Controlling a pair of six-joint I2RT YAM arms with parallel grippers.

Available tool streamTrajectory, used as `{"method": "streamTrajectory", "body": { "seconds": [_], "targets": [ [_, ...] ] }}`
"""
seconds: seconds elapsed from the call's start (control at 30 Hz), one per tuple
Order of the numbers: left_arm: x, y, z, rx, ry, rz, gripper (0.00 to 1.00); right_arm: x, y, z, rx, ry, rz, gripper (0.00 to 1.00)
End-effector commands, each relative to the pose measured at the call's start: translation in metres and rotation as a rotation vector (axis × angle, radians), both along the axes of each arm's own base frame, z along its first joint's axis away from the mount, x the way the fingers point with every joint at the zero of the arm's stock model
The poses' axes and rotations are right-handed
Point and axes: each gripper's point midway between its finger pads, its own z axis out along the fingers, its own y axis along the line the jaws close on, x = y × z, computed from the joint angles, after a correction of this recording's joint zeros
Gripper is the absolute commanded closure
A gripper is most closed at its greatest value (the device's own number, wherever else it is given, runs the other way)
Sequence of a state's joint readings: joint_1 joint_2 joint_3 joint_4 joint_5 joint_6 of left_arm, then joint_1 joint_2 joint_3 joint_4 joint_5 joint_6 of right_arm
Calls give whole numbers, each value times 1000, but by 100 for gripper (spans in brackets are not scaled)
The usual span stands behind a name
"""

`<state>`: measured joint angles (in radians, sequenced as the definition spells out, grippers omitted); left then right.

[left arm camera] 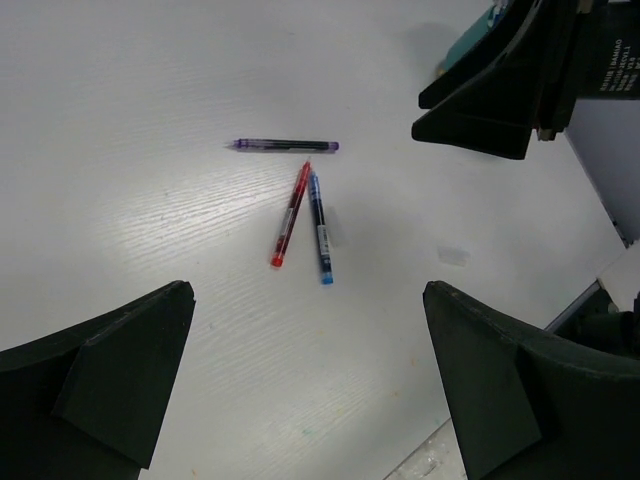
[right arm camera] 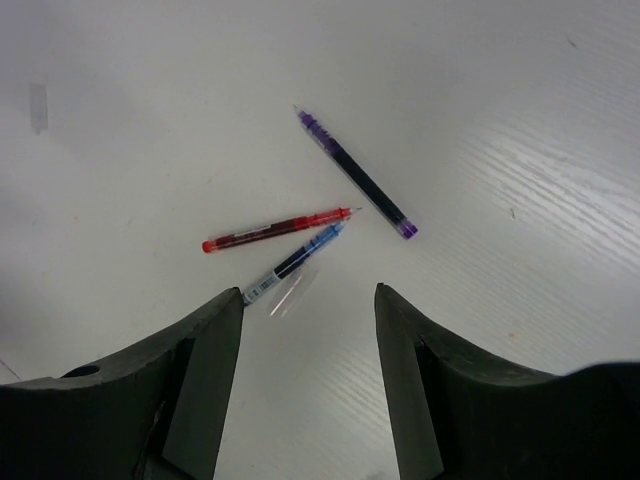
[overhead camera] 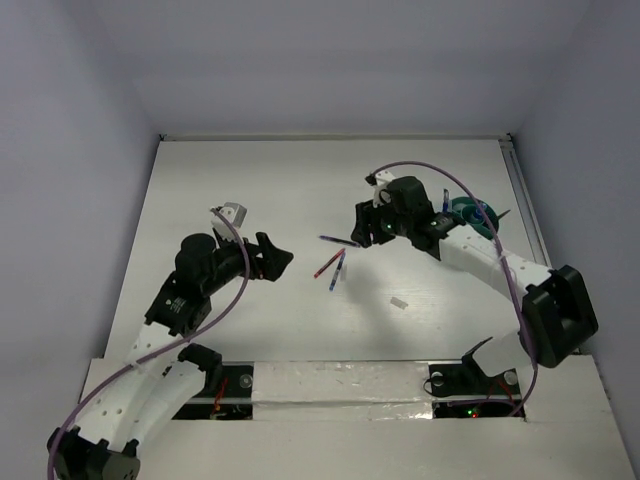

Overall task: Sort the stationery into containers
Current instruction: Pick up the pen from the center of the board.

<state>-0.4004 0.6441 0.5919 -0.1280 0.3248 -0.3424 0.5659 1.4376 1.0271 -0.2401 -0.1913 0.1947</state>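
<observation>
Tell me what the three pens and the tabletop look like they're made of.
The purple pen, red pen and blue pen look like tinted see-through plastic, glossy: a darker core shows inside each barrel. The table looks like white laminate or painted wood, semi-matte, judging by its fine grain lines and soft sheen; which one is unclear.

Light was soft and even from above; top view slightly dim and bluish. Left wrist view showed a washed-out glare patch on the surface [left arm camera: 140, 230]. Shadows were faint, soft-edged.
</observation>
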Motion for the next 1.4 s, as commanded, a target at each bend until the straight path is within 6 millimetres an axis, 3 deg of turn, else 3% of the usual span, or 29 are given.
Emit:
{"method": "streamTrajectory", "body": {
  "seconds": [0.0,0.13,0.17,0.2,0.27,0.3,0.33,0.4,0.43,0.5,0.73,1.03,1.2,1.23,1.37],
  "targets": [
    [17,0,30,-11,-73,29,1,9,28,18,2,-83,166,39],
    [31,-9,41,-12,-78,10,8,24,34,-4,-100,-67,248,40],
    [36,-11,54,-18,-104,4,9,27,35,-11,-123,-61,264,40],
    [41,-13,53,-7,-96,1,10,33,42,-19,-160,-65,303,40],
    [46,-16,63,1,-122,-12,14,38,36,-35,-231,-26,309,40],
    [50,-17,61,9,-120,-15,15,44,39,-34,-245,-42,323,40],
    [51,-17,62,16,-131,-16,16,47,39,-47,-264,-19,325,40],
    [55,-16,65,19,-152,-6,16,52,50,-49,-265,-18,353,40],
    [57,-15,66,15,-168,5,16,49,53,-64,-285,19,369,40],
    [58,-12,74,4,-208,28,15,49,59,-71,-306,22,392,40],
    [58,10,74,24,-253,131,14,54,67,-109,-396,59,413,43],
    [57,2,66,21,-219,85,15,83,64,-130,-490,7,319,53],
    [57,2,67,14,-221,81,16,87,58,-144,-543,11,330,75],
    [56,1,66,13,-218,77,17,89,57,-147,-560,6,331,85],
    [58,-1,62,11,-201,60,17,108,47,-140,-539,-28,288,100]
  ]
}}
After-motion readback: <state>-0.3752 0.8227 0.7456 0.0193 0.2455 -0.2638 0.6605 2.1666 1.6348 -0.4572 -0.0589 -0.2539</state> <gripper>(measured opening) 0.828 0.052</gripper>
